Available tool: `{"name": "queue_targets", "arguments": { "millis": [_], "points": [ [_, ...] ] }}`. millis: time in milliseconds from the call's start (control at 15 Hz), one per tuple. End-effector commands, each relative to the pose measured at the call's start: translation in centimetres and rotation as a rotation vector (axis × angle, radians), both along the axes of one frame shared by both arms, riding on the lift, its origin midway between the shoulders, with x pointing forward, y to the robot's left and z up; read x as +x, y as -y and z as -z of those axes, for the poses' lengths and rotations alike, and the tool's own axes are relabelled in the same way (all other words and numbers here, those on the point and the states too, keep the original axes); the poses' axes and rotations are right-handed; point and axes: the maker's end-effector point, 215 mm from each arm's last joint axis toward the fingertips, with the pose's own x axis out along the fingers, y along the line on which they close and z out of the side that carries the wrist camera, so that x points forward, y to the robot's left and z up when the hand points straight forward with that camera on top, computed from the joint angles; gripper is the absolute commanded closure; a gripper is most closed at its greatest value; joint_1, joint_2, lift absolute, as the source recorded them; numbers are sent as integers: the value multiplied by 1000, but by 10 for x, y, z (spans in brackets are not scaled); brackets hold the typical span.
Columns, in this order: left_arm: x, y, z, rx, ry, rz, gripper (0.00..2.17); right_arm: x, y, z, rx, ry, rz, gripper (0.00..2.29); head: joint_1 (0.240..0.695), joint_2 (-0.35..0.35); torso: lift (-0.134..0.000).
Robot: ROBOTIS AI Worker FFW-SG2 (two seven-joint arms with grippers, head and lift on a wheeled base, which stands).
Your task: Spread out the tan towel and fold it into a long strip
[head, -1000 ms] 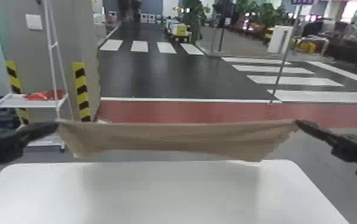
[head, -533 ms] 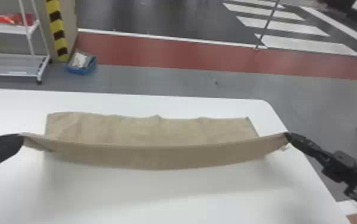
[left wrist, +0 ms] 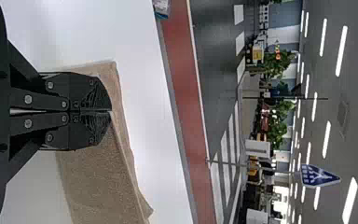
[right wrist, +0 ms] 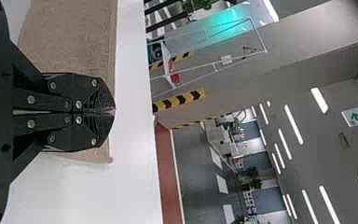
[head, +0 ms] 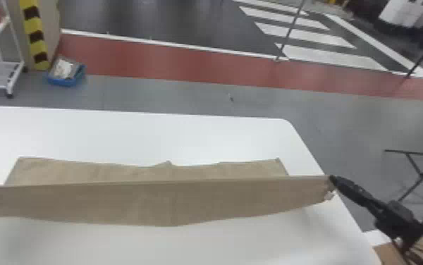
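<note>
When we examine the head view, we count one tan towel point(head: 172, 202), its raised edge stretched from about eight o'clock to four o'clock above one white tabletop point(head: 151, 139). One section of the cloth lies flat, on the twelve o'clock side of that edge. We record two claws: the right claw point(head: 331, 178), at four o'clock, clenched on one end of the edge; the left claw point(left wrist: 111, 112), in its wrist view, clenched on the other. We also note one blue bin point(head: 62, 82) on the floor point(head: 158, 96) at ten o'clock.
</note>
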Motion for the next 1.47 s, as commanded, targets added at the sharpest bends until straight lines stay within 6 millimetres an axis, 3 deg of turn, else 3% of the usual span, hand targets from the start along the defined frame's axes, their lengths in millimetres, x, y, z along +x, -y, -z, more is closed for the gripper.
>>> {"name": "queue_targets", "arguments": {
  "millis": [0, 133, 267, 467, 733, 1000, 1400],
  "points": [
    [-3, -10, -7, 31, -9, -21, 1706, 0, 11, -7, 8, 9, 33, 1926, 695, -347, -124],
    [4, -8, -24, 38, 28, -27, 1706, 16, 17, -13, -4, 1, 76, 1926, 695, -350, -124],
    [25, -1, -27, 54, 19, -50, 1703, 47, 19, -22, -40, 11, 107, 1926, 695, -350, -124],
    [59, 11, -11, 83, -12, -75, 1703, 88, 20, -19, -49, -5, 152, 1926, 695, -339, -124],
    [85, 18, 15, 136, -79, -87, 1700, 129, 12, -8, -87, -51, 169, 1926, 695, -320, -124],
    [97, 7, 49, 188, -173, -121, 1700, 142, 10, 19, -101, -109, 183, 1926, 695, -300, -124],
    [107, 15, 63, 213, -194, -103, 1669, 150, 4, 41, -176, -169, 196, 1919, 695, -280, -124]
  ]
}}
